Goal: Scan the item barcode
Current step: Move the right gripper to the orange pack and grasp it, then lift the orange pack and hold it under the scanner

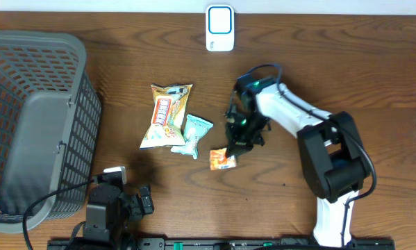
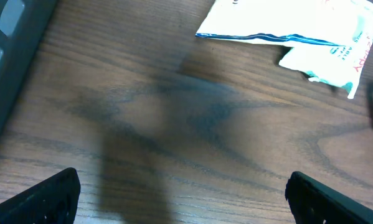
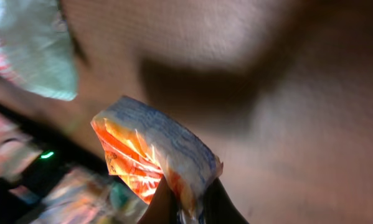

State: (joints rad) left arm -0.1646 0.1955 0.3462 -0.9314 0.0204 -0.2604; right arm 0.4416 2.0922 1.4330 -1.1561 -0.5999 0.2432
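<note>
Orange packet (image 3: pixel 155 162), beyond the left gripper (image 2: pixel 186 205) hovering at 7 o'clock with fingers standing wide apart, is being clamped by its edge between the right gripper (image 3: pixel 183 208) fingers near the table (image 1: pixel 346 76) centre. White scanner (image 1: pixel 220 28) is standing at 12 o'clock, at the far edge.

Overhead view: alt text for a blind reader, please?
The right gripper pinches a small orange snack packet over a brown wooden table. A yellow snack bag, a teal packet, a grey plastic basket and a white scanner lie nearby.
</note>
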